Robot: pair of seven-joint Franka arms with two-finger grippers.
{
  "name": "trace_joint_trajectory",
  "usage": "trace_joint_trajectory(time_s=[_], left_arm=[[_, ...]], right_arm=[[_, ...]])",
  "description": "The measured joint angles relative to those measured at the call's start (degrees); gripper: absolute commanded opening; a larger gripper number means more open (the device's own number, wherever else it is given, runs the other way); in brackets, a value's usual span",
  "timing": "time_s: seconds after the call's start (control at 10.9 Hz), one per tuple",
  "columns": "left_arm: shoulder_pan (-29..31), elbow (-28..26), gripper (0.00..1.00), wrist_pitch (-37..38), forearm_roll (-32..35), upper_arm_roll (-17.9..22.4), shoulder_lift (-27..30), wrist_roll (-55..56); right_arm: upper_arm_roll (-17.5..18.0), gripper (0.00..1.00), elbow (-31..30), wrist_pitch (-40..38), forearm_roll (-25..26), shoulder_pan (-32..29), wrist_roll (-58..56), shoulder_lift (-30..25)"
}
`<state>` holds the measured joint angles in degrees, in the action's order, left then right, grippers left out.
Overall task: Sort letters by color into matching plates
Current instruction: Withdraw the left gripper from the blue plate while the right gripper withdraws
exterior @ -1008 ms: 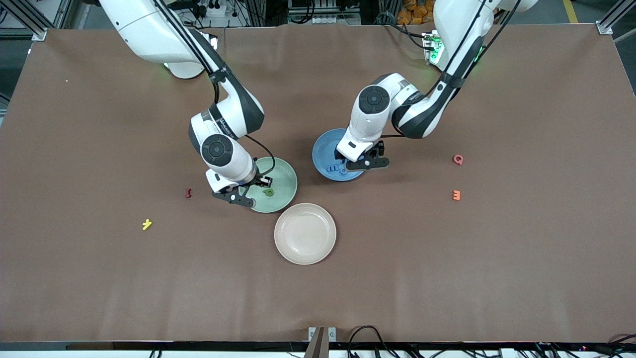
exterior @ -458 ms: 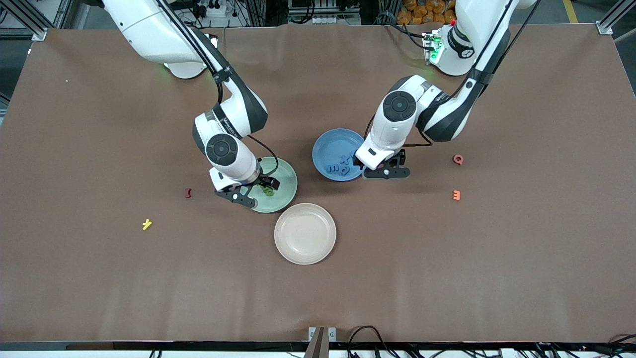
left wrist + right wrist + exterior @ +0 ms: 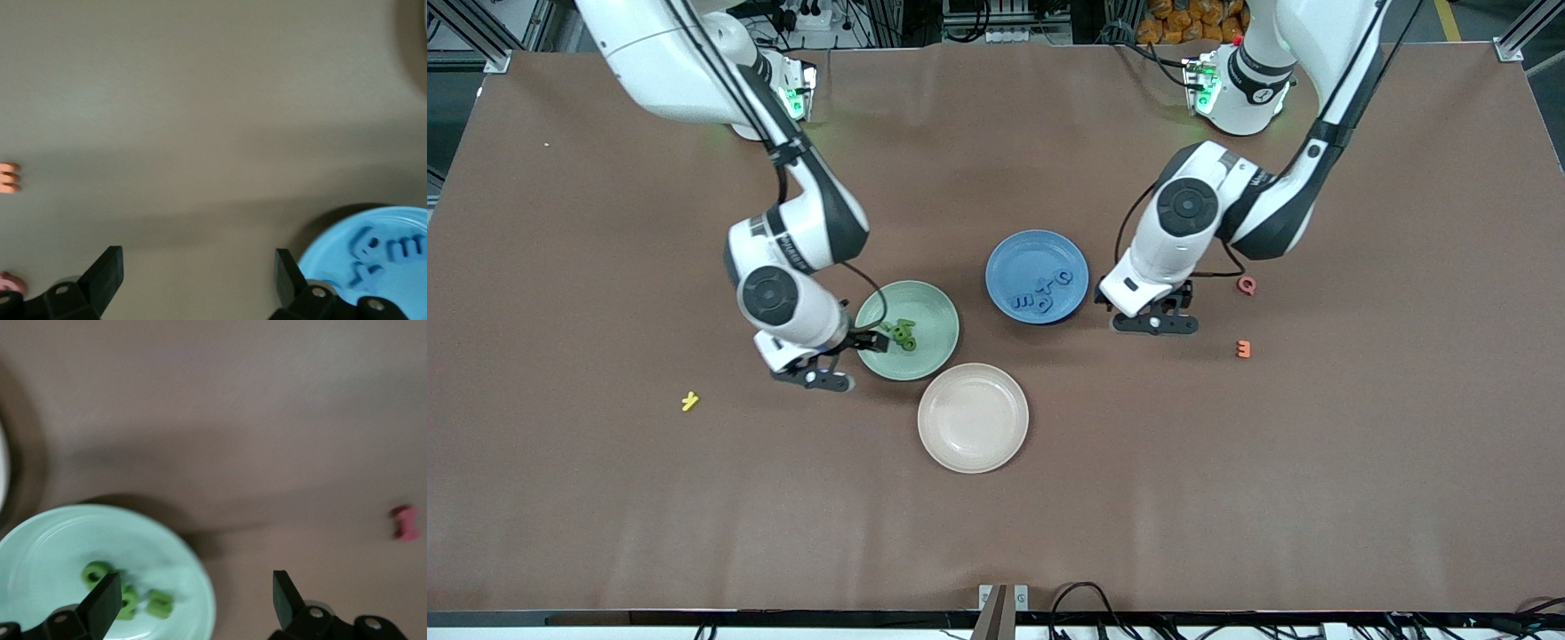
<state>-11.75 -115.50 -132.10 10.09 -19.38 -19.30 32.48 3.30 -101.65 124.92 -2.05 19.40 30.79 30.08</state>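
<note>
Now, sweeping across from the right arm's end of the table (image 3: 605,498): a yellow letter (image 3: 689,402) lies alone on the brown surface. Next comes the right end effector (image 3: 815,374), fingers spread wide with nothing between them, over bare table just beside the green plate (image 3: 935,313). In that plate the green letters (image 3: 901,335) sit bunched in a little cluster. Nearer the front camera, touching close to the green plate's rim, is the cream plate (image 3: 973,418). Moving along, the blue plate (image 3: 1021,260) holds the blue letters (image 3: 1042,292), grouped toward its nearer edge. Just beside it hangs the left end effector (image 3: 1154,324), released too, carrying nothing, over bare table. Toward the left arm's end lie a pink letter (image 3: 1247,284) and, nearer the camera, an orange letter (image 3: 1243,349).
</note>
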Motion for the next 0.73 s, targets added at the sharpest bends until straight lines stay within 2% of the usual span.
trace_joint_trajectory(time_s=[0.55, 0.73], left_arm=[[5.62, 0.02, 1.00, 1.13, 0.00, 0.22, 2.72, -6.71], [5.77, 0.07, 1.00, 1.27, 0.00, 1.99, 4.46, -11.03]], right_arm=[[-1.95, 1.00, 3.12, -0.89, 0.08, -12.03, -17.64, -0.21], [-3.56, 1.00, 3.89, -0.89, 0.14, -14.82, -22.64, -0.22]])
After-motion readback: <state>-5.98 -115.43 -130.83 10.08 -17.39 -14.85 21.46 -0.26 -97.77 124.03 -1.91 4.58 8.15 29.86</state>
